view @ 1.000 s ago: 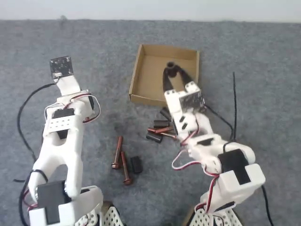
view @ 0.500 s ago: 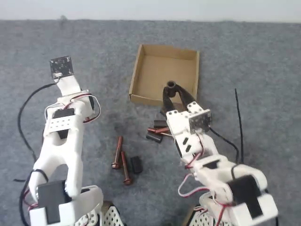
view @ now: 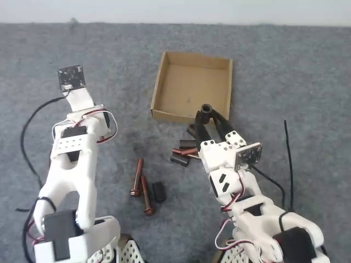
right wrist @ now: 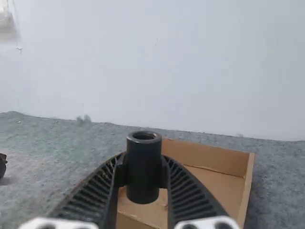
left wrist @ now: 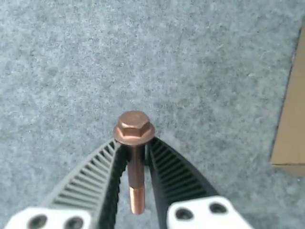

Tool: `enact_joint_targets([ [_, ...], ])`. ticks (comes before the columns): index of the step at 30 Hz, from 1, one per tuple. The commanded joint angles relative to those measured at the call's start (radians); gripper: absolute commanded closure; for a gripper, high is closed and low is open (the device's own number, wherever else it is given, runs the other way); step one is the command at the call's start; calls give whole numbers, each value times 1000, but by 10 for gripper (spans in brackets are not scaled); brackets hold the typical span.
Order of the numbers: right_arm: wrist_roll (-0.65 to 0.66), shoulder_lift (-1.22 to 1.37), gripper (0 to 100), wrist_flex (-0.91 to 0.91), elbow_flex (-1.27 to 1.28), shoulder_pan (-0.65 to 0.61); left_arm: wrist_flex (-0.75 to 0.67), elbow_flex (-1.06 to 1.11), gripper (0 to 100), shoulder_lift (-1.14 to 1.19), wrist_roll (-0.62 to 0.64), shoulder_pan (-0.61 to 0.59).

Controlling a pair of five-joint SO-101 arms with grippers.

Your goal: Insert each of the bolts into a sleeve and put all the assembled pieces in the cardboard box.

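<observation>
Grey carpet (view: pixel 307 82) — box (view: pixel 170 115) near right pincer (view: pixel 208 116) clamping sleeve (right wrist: pixel 143 164); left pincer (left wrist: pixel 135 143) clamps bolt (left wrist: pixel 134 129).

Holds sleeve (view: pixel 206 107) upright in right gripper (view: pixel 207 113) at box (view: pixel 158 87) front wall, above loose sleeves (view: pixel 180 160), right of bolts (view: pixel 137 176).

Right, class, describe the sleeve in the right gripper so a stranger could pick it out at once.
Start at the cardboard box on the grey carpet. By its near wall, the right gripper is shut on a black sleeve. Unlike the loose sleeves lying flat on the carpet, it is held upright, bore up.
</observation>
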Motion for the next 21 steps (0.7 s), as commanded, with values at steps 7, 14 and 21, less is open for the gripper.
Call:
enact_joint_targets([
  [7, -157, -53, 992, 12, 18, 8, -31, -5, 988, -63, 3, 35],
  [14, -175, -44, 992, 21, 20, -124, -31, -4, 988, -63, 3, 35],
  [21, -89, -42, 992, 22, 20, -226, -31, -4, 988, -63, 3, 35],
])
